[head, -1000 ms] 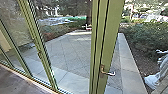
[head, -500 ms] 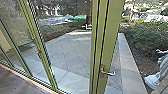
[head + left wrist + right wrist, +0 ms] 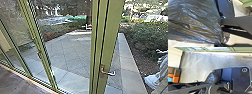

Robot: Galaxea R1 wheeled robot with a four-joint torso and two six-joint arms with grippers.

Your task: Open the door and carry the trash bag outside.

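the left jaws lie close to the neck of the trash bag [image 3: 194, 21] in the left wrist view, but their pinch is hidden, so i cannot tell whether they are closed on it. the dark plastic is full and shiny, its creases running together into a narrow gather, which suggests the bag is hung from that arm. whether the right jaws are spread or pressed together i cannot tell either; an orange block [image 3: 175, 77] sits over by a pale wall in that wrist view.

farther out, in the head view, the door handle [image 3: 108, 73] is near five o'clock, on a broad green upright [image 3: 112, 32]. paving [image 3: 72, 55] fills the middle, hedge [image 3: 145, 36] lies toward three o'clock, and a person's shoe [image 3: 151, 81] is at four o'clock. indoor floor [image 3: 18, 81] runs off at eight o'clock, on the near side of the sill.

as for progress, picking up the bag looks done. how far the door stands open i cannot settle from the uprights. the robot seems to be inside, so getting the bag across the sill and onto the paving is left.
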